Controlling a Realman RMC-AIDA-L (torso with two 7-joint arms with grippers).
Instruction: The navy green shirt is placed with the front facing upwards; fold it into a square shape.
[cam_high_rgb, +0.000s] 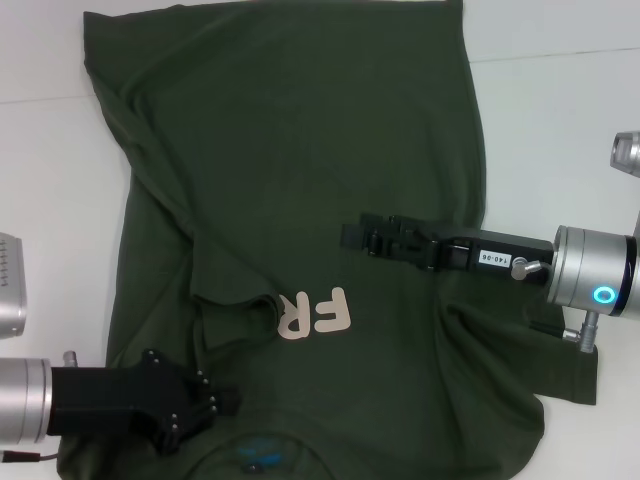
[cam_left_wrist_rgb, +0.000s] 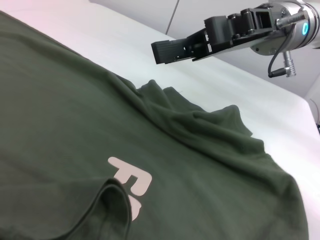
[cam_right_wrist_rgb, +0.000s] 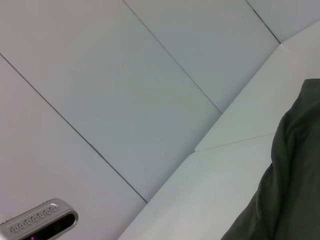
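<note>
Head view: the shirt (cam_high_rgb: 300, 200) lies lengthwise on the table (cam_high_rgb: 560, 110), collar nearest the robot. The left hand (cam_high_rgb: 215, 405), grip unclear, sits beside the collar; the right hand (cam_high_rgb: 355, 238), apparently open and empty, hovers over the chest.

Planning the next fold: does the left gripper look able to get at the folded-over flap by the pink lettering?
Probably yes. The left gripper sits low over the navy green shirt, close to the flap, with only flat cloth between them. The right gripper hangs off to the other side, out of the way.
</note>
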